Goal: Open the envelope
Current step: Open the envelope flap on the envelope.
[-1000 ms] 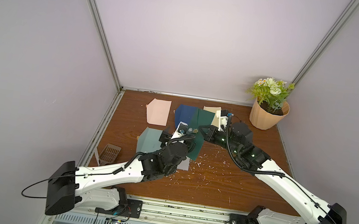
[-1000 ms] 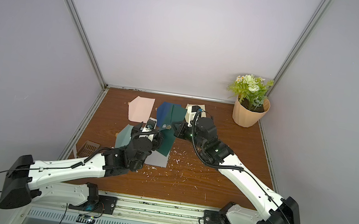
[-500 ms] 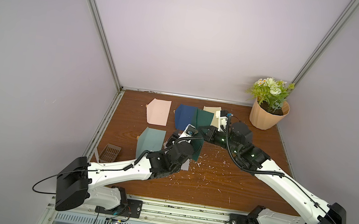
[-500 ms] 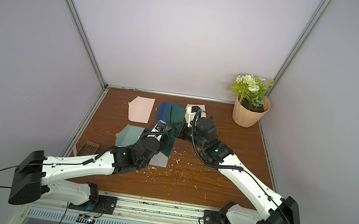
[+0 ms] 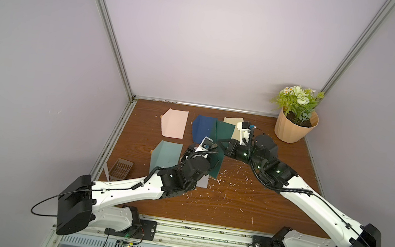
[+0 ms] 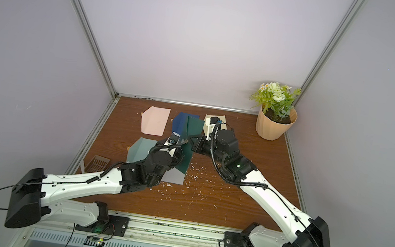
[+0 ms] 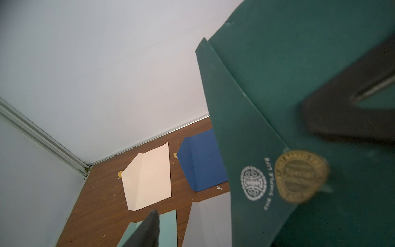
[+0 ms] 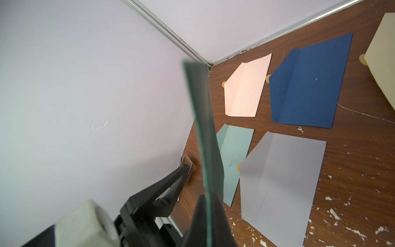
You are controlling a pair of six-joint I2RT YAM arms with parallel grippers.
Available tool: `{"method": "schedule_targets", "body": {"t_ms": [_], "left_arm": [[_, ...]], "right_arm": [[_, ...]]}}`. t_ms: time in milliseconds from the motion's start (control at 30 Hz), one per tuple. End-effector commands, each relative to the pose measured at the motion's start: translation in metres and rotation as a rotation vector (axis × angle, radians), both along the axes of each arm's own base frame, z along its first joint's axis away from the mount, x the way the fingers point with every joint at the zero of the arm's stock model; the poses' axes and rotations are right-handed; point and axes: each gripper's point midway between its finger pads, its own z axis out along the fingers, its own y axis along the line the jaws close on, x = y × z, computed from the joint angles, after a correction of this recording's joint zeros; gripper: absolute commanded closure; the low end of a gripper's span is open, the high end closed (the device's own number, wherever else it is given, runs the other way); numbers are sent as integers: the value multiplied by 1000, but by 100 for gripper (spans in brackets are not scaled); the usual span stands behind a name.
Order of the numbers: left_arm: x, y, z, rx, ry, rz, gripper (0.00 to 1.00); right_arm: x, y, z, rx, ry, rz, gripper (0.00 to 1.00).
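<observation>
A dark green envelope (image 5: pixel 221 135) (image 6: pixel 191 128) is held upright above the table's middle, with my right gripper (image 5: pixel 222 143) (image 8: pixel 208 198) shut on its edge. In the left wrist view its flap side faces me, and a round gold seal (image 7: pixel 301 176) sits at the flap's tip beside white printing. My left gripper (image 5: pixel 201 152) (image 6: pixel 172 147) is close against the envelope's lower part with its jaws apart. One of its fingers (image 7: pixel 150 228) shows clear of the paper, while the other is hidden behind the envelope.
Flat on the wooden table lie pink (image 5: pixel 175 123), blue (image 5: pixel 202 128), teal (image 5: pixel 165 155), grey (image 5: pixel 202 181) and cream (image 5: pixel 231 123) envelopes. A potted plant (image 5: pixel 295 127) stands at the back right and a small brown basket (image 5: pixel 120 169) at the left wall. Paper scraps (image 5: pixel 230 184) litter the middle.
My left arm has moved slightly right, close against the green envelope, uncovering more of the teal one, and its jaws have narrowed. The right arm has kept still with the envelope.
</observation>
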Motion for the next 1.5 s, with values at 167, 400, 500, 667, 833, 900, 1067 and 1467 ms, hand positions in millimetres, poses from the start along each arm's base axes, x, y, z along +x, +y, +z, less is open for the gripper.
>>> {"method": "schedule_targets", "body": {"t_ms": [167, 400, 500, 667, 833, 900, 1067, 1467], "left_arm": [[4, 15, 12, -98, -30, 52, 39], [11, 35, 2, -140, 4, 116, 34], [13, 55, 0, -197, 11, 136, 32], [13, 73, -2, -196, 14, 169, 29], [16, 68, -4, -204, 23, 152, 27], [17, 65, -4, -211, 23, 138, 26], [14, 69, 1, -219, 11, 139, 25], [-12, 117, 33, -229, -56, 226, 19]], "right_arm": [[-14, 5, 12, 39, -9, 60, 100], [-18, 5, 19, 49, -21, 76, 100], [-26, 5, 29, 73, -44, 111, 100], [-46, 12, 44, 152, -65, 222, 100], [-65, 20, 56, 279, -62, 337, 100], [-70, 21, 58, 314, -61, 366, 100], [-64, 17, 43, 221, -50, 325, 100], [-18, -51, -74, -164, 134, 164, 100]]}}
